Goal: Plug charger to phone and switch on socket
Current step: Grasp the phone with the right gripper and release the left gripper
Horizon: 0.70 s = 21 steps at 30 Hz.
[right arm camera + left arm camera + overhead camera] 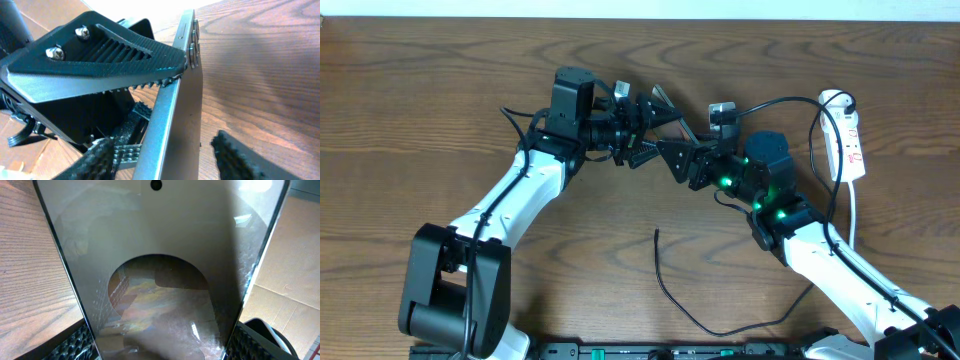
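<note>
My left gripper (pixel 642 135) is shut on the phone (pixel 667 108) and holds it on edge above the table. In the left wrist view the phone's glossy face (pixel 160 255) fills the frame between my finger pads (pixel 160 352). My right gripper (pixel 692 165) is open; in the right wrist view its fingers (pixel 170 157) straddle the phone's silver edge (pixel 172 110), and the right finger stands clear of it. The charger (pixel 665 285) lies loose on the table, with its plug tip (pixel 656 233) free. The socket (pixel 847 140) lies at the far right.
The white lead of the socket (pixel 853 215) runs down the right side. A thick black arm cable (pixel 775 105) arcs from the right wrist toward the socket. The brown wooden table (pixel 440 90) lies under everything.
</note>
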Tool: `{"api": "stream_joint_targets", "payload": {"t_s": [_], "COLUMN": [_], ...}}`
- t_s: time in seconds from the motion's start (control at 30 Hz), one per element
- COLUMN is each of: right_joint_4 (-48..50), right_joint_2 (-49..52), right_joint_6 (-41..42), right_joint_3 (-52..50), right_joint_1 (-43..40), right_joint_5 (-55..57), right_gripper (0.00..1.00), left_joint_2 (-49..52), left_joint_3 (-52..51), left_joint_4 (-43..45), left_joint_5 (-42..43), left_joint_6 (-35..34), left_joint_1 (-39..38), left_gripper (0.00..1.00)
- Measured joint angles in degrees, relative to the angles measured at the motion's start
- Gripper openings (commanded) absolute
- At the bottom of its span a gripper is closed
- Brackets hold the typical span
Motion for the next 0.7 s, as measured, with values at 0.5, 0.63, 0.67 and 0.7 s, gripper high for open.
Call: {"api": "stream_joint_targets", "payload": {"t_s": [0.5, 0.63, 0.67, 0.7], "right_joint_4": [-0.7, -0.3, -0.5, -0.5], "right_joint_2": [0.2, 0.3, 0.3, 0.3], "right_joint_6": [-2.3, -1.2, -1.1, -0.9], "right_joint_3": [0.0, 0.0, 0.0, 0.0], "right_joint_1": [-0.2, -0.5, -0.5, -0.4], "right_joint_5": [3.4, 4.3, 4.0, 3.8], "right_gripper": [0.01, 0.01, 0.01, 0.01], "left_joint_2": [0.0, 0.0, 0.0, 0.0], "left_joint_3": [0.0, 0.0, -0.1, -0.1], "left_joint_4": [-0.7, -0.2, -0.1, 0.0], "left_joint_5": [-0.6, -0.6, -0.3, -0.2], "left_joint_6": [-0.7, -0.4, -0.3, -0.3], "left_joint_1": [0.1, 0.2, 0.2, 0.2], "left_gripper": [0.44, 0.86, 0.87, 0.87]}}
